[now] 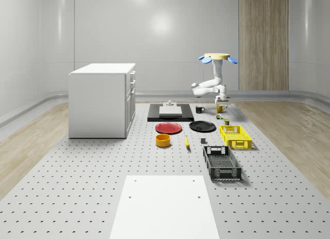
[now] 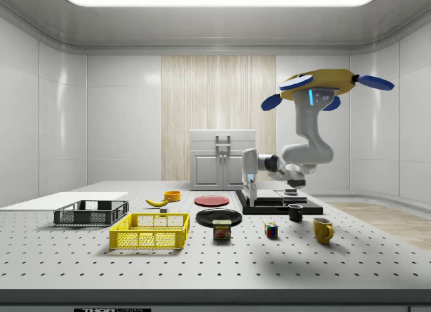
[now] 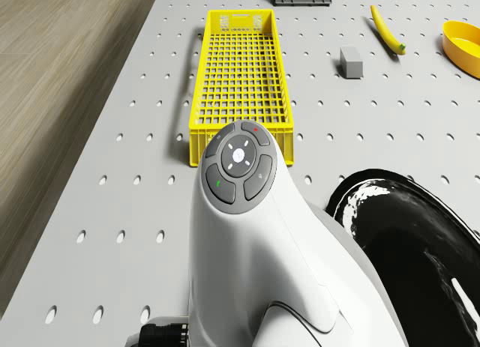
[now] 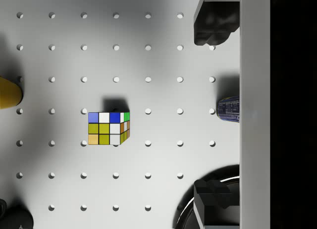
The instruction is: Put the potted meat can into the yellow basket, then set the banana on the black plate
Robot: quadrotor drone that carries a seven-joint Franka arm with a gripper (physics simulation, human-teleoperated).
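The potted meat can (image 2: 222, 230) stands on the table between the yellow basket (image 2: 151, 231) and a colour cube (image 2: 271, 230). In the wrist view the can (image 4: 229, 109) peeks out beside a pale part of the hand. My gripper (image 2: 250, 199) hangs open above the table close to the can, holding nothing; its dark fingers (image 4: 213, 23) stand wide apart. The drone (image 2: 326, 86) hovers high over the mugs' end of the table. The banana (image 1: 187, 142) lies past the black plate (image 1: 202, 126). The drone view looks over the arm at the basket (image 3: 240, 77), banana (image 3: 387, 30) and plate (image 3: 420, 242).
A yellow mug (image 2: 322, 230) and a black mug (image 2: 295, 213) stand near the cube (image 4: 108, 128). A red plate (image 1: 168, 128), orange bowl (image 1: 163, 140), small grey block (image 3: 351, 62) and black basket (image 1: 221, 163) lie further along. A white cabinet (image 1: 103, 99) stands at the whole-scene view's left.
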